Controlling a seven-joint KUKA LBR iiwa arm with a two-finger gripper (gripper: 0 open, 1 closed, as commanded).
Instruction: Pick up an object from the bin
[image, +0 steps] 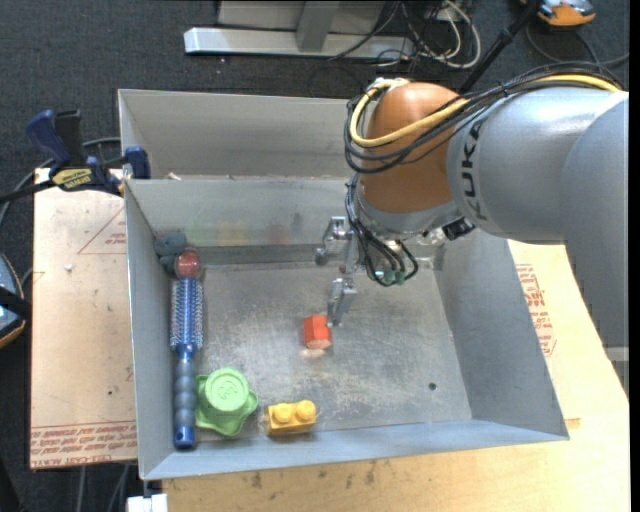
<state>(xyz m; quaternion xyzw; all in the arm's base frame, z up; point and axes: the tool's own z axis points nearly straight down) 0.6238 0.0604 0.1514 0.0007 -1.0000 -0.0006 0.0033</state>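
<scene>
One red block beside fingers, spread unclear; brush, green knob, yellow brick apart.

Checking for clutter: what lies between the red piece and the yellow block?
Bare bin floor separates red piece and yellow block, in the camera view.

Big silver-grey arm, black KUKA lettering on its casing; a glossy orange dome cover capped the wrist; yellow and black cables looped over it; black wires dangled underneath; a slim metal gripper below.
</scene>
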